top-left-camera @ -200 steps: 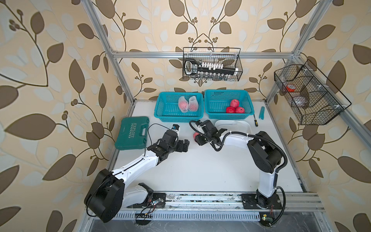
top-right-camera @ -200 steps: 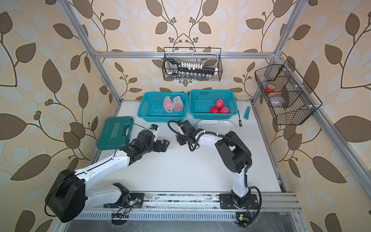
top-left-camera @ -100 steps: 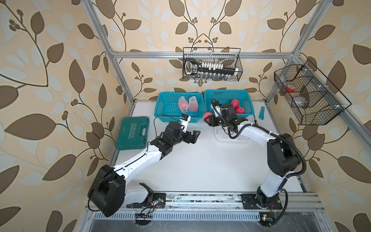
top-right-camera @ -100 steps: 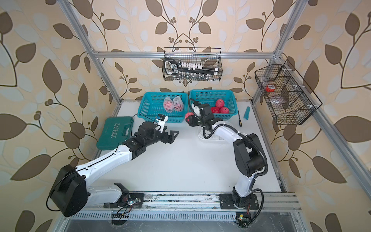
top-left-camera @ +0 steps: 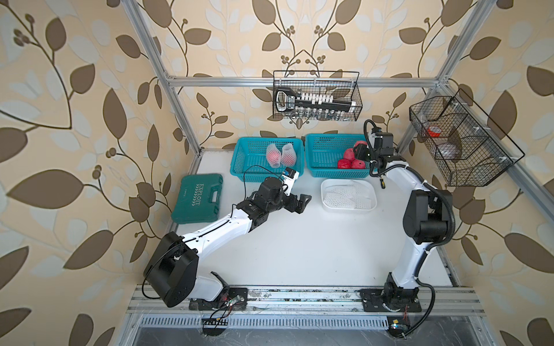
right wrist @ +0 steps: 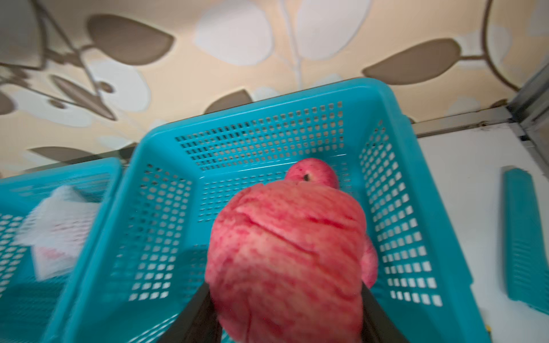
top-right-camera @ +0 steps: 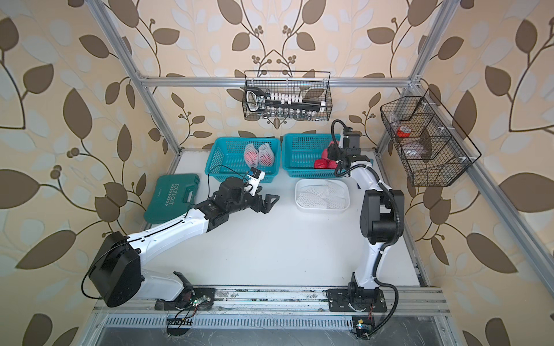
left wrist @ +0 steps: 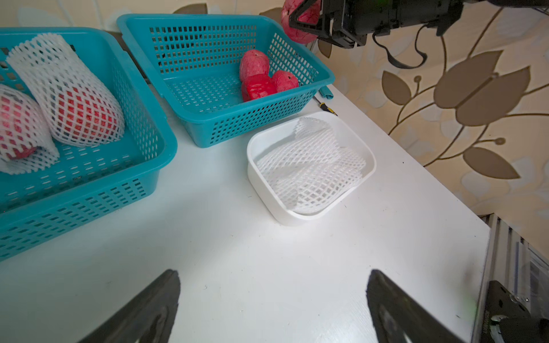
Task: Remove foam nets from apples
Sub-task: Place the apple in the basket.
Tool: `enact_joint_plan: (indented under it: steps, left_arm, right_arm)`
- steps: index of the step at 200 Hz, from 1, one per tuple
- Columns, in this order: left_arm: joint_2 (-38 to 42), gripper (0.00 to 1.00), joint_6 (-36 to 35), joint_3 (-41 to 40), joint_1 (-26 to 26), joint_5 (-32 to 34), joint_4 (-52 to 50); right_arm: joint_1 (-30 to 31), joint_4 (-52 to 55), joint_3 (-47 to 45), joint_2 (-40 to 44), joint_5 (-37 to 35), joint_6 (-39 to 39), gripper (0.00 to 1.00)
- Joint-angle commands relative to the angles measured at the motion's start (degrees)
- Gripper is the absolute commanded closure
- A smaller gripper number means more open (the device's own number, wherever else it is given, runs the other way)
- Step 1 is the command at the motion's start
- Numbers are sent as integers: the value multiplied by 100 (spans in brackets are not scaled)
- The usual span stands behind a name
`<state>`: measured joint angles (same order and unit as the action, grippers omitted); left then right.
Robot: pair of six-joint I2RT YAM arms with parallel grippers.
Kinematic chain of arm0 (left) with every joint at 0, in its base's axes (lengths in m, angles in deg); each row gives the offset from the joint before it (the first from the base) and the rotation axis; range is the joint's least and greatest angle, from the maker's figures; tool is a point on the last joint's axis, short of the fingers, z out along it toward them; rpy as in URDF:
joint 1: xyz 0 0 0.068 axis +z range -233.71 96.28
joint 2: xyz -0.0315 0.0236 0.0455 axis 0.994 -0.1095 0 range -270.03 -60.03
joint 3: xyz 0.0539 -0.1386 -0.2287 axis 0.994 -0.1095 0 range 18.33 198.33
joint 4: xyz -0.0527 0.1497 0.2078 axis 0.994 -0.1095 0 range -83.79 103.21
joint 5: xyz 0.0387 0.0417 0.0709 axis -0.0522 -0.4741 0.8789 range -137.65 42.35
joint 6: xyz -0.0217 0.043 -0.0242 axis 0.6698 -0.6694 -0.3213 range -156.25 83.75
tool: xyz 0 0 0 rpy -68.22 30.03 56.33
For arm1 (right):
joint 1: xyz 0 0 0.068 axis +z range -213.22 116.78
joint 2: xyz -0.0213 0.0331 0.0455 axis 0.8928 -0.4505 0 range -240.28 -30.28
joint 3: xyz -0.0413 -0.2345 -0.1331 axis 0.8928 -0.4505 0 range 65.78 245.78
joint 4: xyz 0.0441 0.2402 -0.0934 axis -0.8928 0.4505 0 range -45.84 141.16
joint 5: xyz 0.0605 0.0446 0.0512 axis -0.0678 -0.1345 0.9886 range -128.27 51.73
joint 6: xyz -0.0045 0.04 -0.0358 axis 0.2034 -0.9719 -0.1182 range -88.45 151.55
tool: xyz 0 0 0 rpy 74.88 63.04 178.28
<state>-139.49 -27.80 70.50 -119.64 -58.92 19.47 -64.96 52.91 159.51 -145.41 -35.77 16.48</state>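
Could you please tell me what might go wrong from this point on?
1. The right gripper holds a bare apple above the right basket, over three apples; dropped from there, it could bruise or bounce out.
2. The left gripper, jaws open, sits near the left basket; reaching for the netted apples could snag its rim.

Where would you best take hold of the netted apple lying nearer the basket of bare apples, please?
Probably across its round bulge, coming down from above: the netted apple fills the mesh there, giving firm sides, while the net's slack end looks limp and empty, and the basket walls block a sideways approach.
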Motion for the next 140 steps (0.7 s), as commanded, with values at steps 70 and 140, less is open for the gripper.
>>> enact_joint_plan:
  steps: [70,140]
  left_arm:
    - [447,1,-277,-250,21,830,-322]
    - [221,1,-386,43,198,1300,-344]
  right_arm:
    - [-151,893,2285,-1569,-901,285,1]
    - [-109,564,1294,-80,-378,36,0]
